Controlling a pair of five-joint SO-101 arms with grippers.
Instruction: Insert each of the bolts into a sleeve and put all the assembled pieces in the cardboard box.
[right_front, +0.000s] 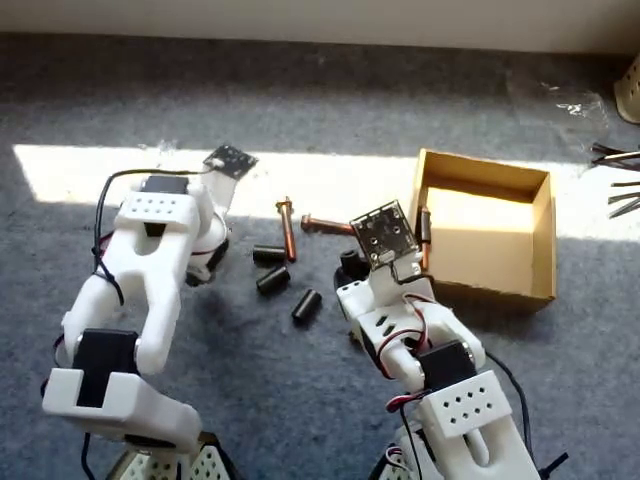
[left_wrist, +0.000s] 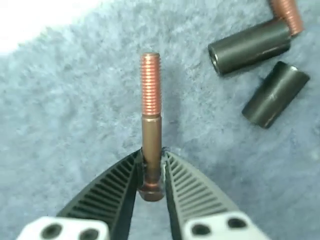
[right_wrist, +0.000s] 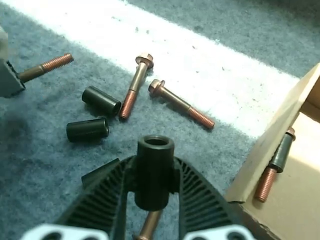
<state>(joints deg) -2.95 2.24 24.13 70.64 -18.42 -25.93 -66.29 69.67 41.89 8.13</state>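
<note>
In the left jaws sits a bolt (left_wrist: 150, 115) clamped near its head, right jaws clamp a sleeve (right_wrist: 155, 170); insertion likely next, needs tip-to-bore alignment.

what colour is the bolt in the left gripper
Copper-brown bolt, brighter copper on its threads, clamped in the left gripper; clearest in the left wrist view.

Grey carpet (right_front: 300, 90) holds three loose bolts (right_front: 287, 228), three black sleeves (right_front: 273, 279) and a cardboard box (right_front: 545, 235).
</note>
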